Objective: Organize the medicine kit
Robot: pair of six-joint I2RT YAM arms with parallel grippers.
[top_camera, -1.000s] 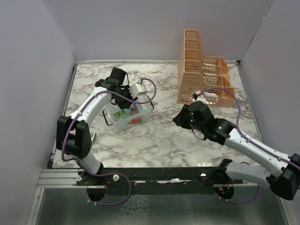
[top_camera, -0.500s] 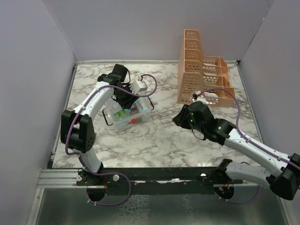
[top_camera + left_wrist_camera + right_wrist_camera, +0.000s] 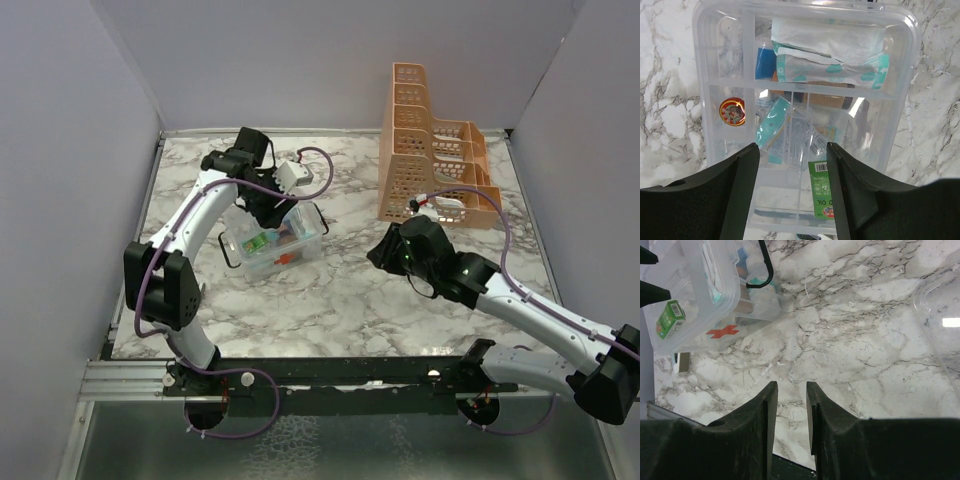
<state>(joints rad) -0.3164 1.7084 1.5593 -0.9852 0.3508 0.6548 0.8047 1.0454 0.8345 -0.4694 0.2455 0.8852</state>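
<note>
Left gripper (image 3: 792,192) hangs with jaws apart and empty, the medicine kit (image 3: 902,65) directly beneath it. Right gripper (image 3: 790,412), narrowly parted, holds nothing over the marble table (image 3: 865,340), kit to its left.

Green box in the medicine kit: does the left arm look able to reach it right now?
Probably yes. The left fingers hang apart right above the medicine kit, with the green box below them and nothing opaque over it; a clear cover would be hard to spot.
</note>
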